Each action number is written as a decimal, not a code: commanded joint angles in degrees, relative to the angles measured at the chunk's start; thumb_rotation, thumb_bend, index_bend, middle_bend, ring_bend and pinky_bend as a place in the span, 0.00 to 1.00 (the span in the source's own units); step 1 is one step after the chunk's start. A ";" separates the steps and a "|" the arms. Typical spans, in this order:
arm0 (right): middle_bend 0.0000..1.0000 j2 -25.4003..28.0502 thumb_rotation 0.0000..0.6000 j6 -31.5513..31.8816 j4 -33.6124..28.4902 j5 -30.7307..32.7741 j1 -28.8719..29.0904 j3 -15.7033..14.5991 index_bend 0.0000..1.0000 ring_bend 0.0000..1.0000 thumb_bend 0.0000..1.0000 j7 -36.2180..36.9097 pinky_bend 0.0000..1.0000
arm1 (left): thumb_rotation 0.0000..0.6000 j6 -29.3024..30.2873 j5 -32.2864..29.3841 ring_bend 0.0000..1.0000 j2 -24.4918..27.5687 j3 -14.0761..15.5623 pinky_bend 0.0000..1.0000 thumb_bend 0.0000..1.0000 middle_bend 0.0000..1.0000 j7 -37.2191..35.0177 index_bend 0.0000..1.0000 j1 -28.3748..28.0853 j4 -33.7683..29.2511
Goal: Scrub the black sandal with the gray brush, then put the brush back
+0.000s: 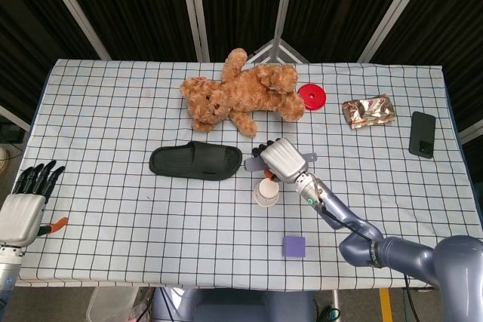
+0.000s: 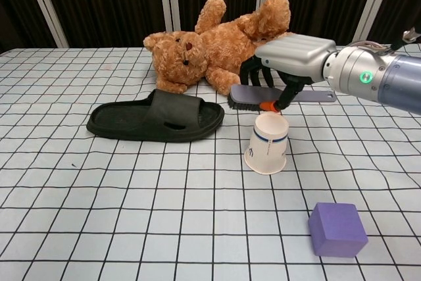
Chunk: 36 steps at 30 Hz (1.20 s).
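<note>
The black sandal lies flat at the table's middle, toe end pointing right. My right hand holds the gray brush in the air, bristles down, just right of the sandal's toe and behind a paper cup. The brush handle sticks out to the right past the hand. At the table's front left corner my left hand hovers with fingers spread and nothing in them; the chest view does not show it.
A white paper cup stands in front of the brush. A brown teddy bear lies behind the sandal. A purple cube sits near the front. A red disc, a foil packet and a phone lie back right.
</note>
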 commanded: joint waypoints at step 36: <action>0.64 -7.78 1.00 -6.21 -2.81 11.27 10.05 8.88 0.76 0.57 0.61 -11.47 0.57 | 0.98 -33.63 -8.55 0.00 -10.12 -3.95 0.00 0.47 0.02 1.25 0.00 -24.28 3.41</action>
